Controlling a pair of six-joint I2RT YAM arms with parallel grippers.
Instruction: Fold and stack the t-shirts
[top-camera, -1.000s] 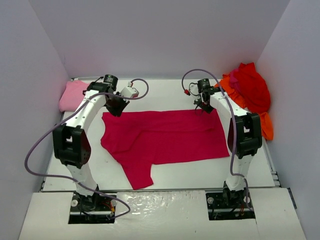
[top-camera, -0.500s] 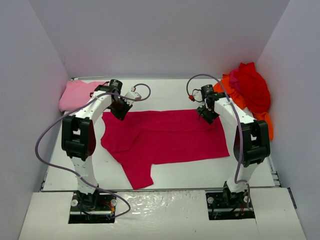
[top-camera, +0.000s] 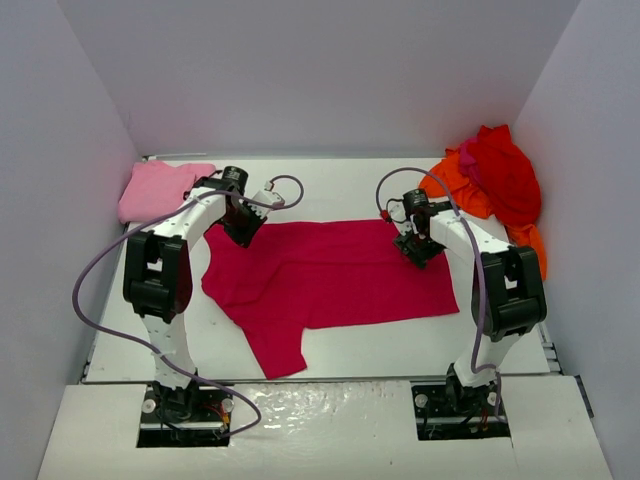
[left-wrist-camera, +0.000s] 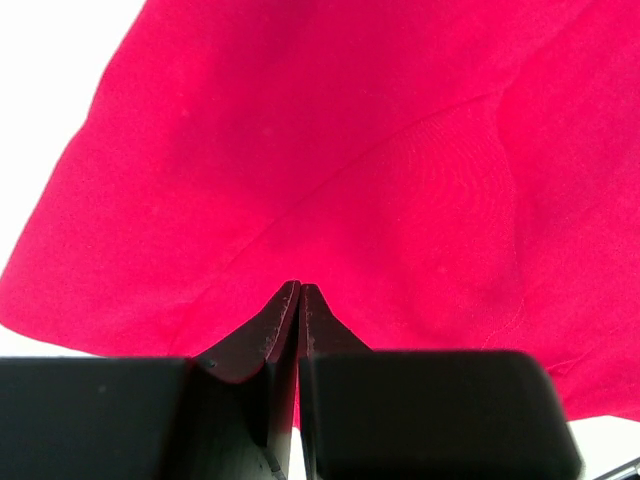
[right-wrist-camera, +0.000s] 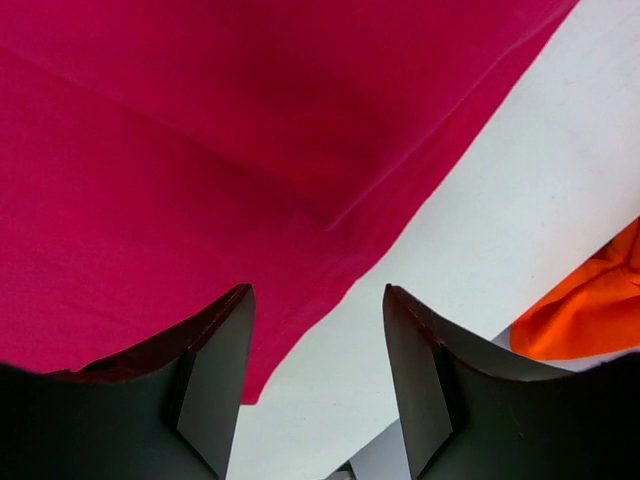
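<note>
Judged the step as taking the far edge of the crimson-magenta t-shirt (top-camera: 330, 275) for a fold toward the near side. Would have wanted both pinches low on the hem, level with each other, then a joint lift to keep the fold straight, not skewed. Found left gripper (left-wrist-camera: 300, 290) with jaws together, tips down at the shirt's far-left part; couldn't tell about any fabric caught between. Found right gripper (right-wrist-camera: 318, 300) with jaws apart, nothing between, over the shirt's far-right edge beside bare table (top-camera: 350, 345). Needed closing on that edge first. Saw the shirt spread mid-table, mostly flat, one sleeve poking out near-left, soft creases across, a doubled-over strip by the right edge. Noted light pink shirt (top-camera: 155, 188) far left, red shirt (top-camera: 505, 170) and orange shirt (top-camera: 530, 250) heaped far right.
</note>
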